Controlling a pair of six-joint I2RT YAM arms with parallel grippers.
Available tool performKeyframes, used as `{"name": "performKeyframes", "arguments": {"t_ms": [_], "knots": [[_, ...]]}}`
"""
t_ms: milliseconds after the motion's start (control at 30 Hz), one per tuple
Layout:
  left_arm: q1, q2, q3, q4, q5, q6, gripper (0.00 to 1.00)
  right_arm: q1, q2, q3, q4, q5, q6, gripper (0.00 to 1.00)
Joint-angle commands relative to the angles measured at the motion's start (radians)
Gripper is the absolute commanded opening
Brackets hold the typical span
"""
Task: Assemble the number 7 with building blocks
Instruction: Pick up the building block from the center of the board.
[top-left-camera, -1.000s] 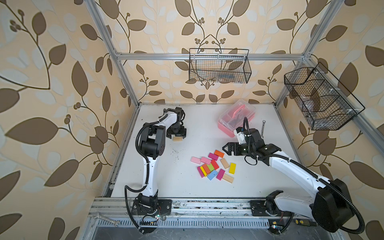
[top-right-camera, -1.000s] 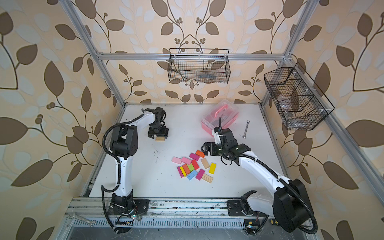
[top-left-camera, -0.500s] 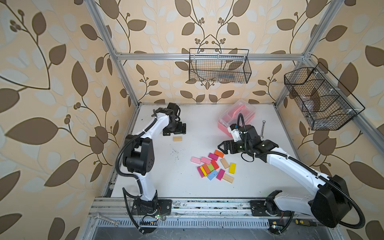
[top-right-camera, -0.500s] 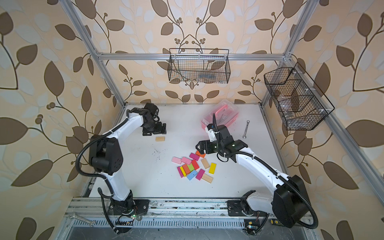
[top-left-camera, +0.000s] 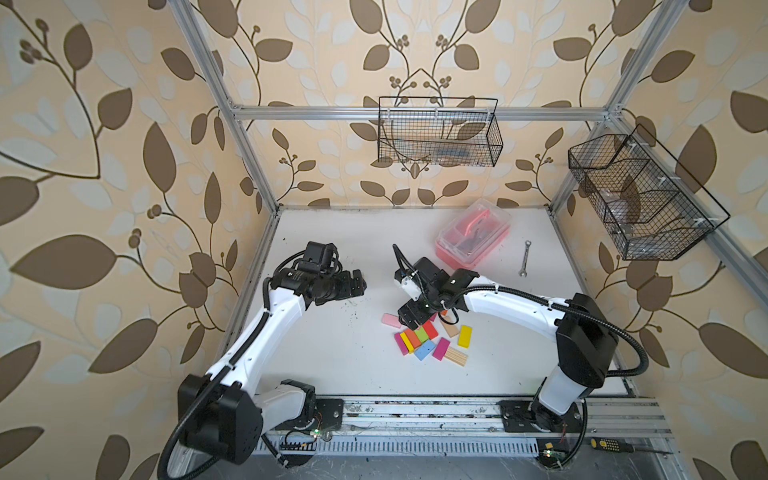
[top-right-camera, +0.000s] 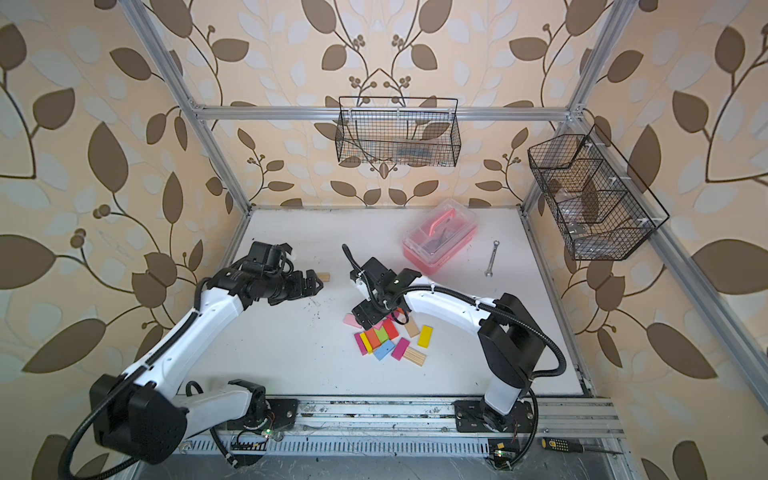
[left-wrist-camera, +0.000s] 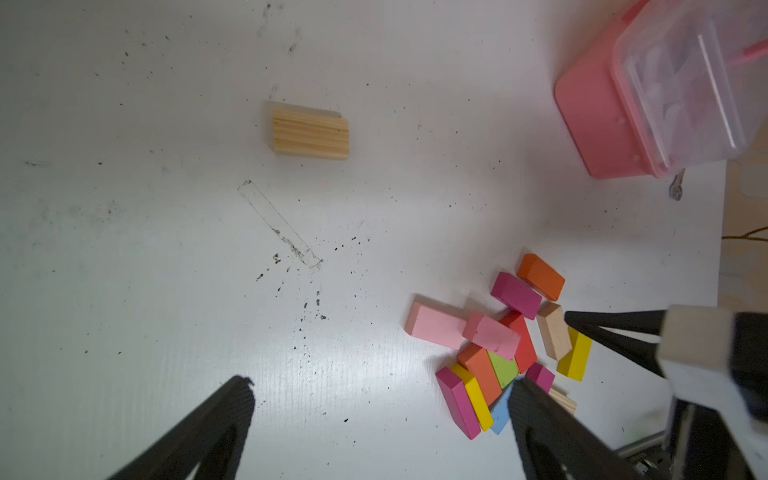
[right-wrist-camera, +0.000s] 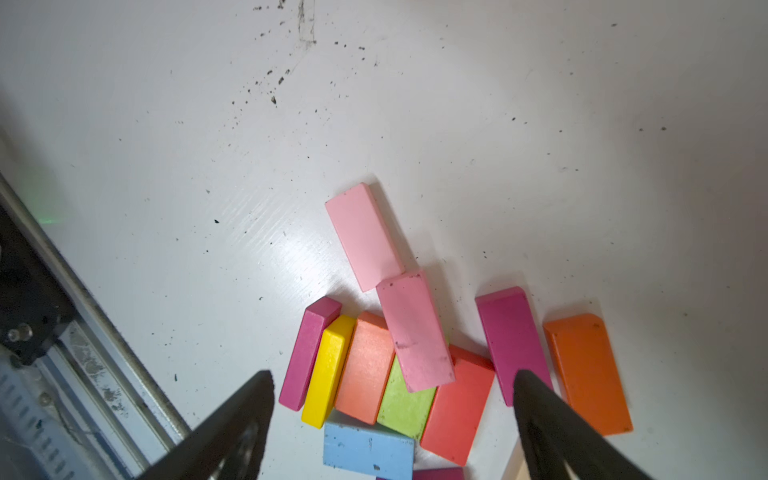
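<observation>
Multicoloured building blocks (top-left-camera: 428, 338) lie jumbled, touching.

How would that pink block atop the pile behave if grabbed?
Probably stiff and light: the pink block looks like painted wood. It lies tilted on the red block and green block, so a nudge may slide it off. Flat faces: unlikely to roll.

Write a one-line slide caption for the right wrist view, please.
Open right pincer above a jumble of coloured building blocks on the white table.
</observation>
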Motion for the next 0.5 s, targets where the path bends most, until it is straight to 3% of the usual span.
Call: {"name": "performKeyframes", "arguments": {"t_ms": [0, 467], "knots": [[-0.001, -0.084, -0.080, 0.054, -0.052, -0.034, 0.99, 0.007, 0.028, 0.031, -0.042, 0.035, -0.071, 0.88], [-0.002, -0.423, -0.232, 0.154, -0.128, -0.008, 0.99, 0.020, 0.099, 0.013, -0.035, 0.050, -0.141, 0.69]]}}
